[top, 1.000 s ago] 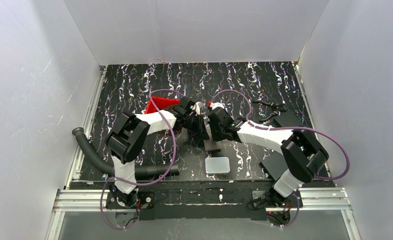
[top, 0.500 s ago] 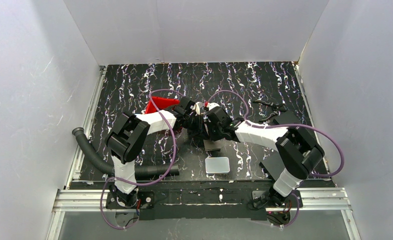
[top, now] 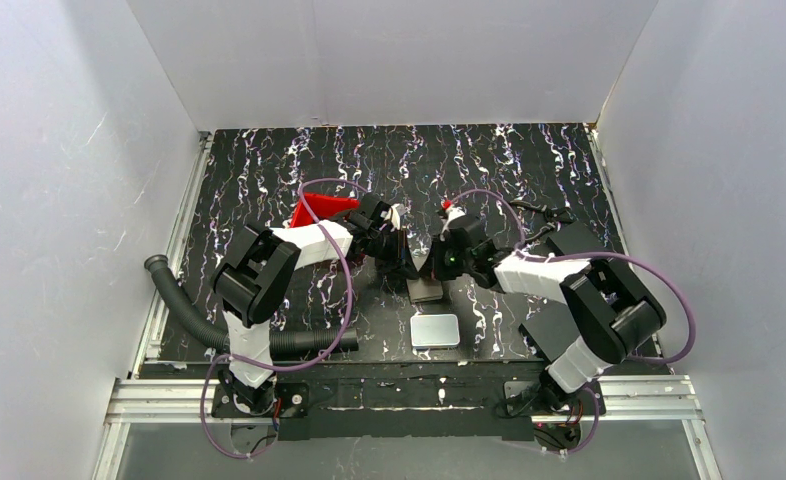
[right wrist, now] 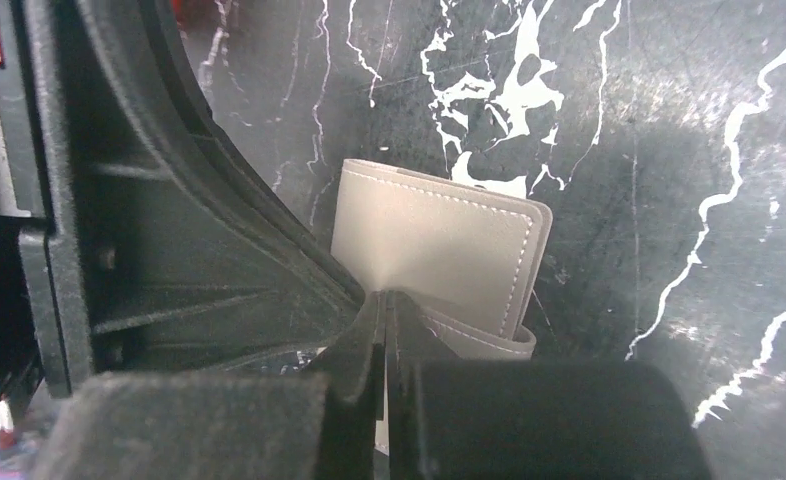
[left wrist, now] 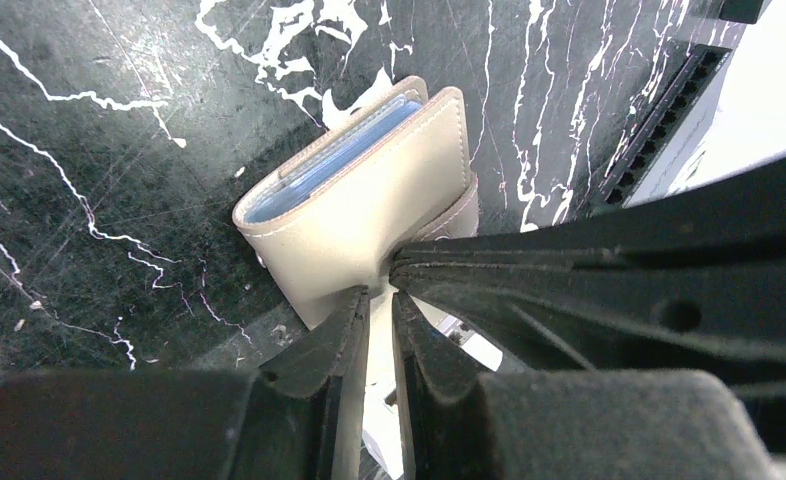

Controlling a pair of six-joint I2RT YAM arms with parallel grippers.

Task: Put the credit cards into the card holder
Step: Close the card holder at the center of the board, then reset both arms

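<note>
Gaping slightly, beige card holder shows credit cards.

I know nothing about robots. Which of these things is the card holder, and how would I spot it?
Find the black marbled table and look at its middle, just beyond the white slab that lies near the arms. The card holder is there: a small beige stitched wallet with pale blue card edges showing in its pocket. The slab is plain white and larger.
</note>
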